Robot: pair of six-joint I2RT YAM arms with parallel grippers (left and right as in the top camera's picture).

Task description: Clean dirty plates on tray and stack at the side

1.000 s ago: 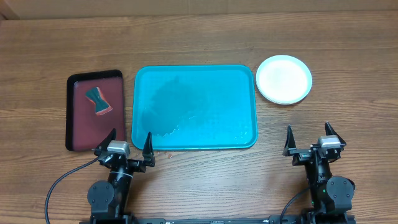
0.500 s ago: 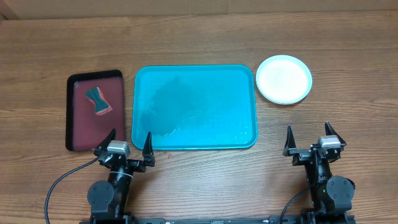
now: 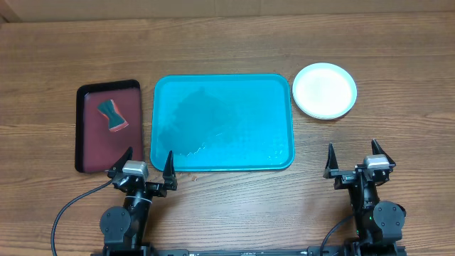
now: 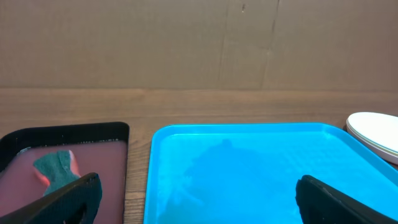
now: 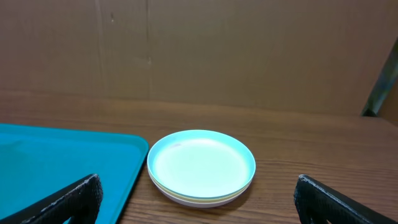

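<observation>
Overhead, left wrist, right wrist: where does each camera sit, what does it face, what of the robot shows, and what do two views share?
Overhead: above table, looking down on turquoise tray, maroon tray, plates; left end effector, right end effector, both open.
Left wrist: on left arm, facing forward over both trays; own fingers low.
Right wrist: on right arm, facing the plates; own fingers low.
Shared: both wrist views show turquoise tray.

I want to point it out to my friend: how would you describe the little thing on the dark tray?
Find the big turquoise tray in the middle. Left of it lies a smaller maroon tray with a black rim; on its far half sits a sponge. It is hourglass-shaped, teal with a red edge, the only thing on either tray.
</observation>
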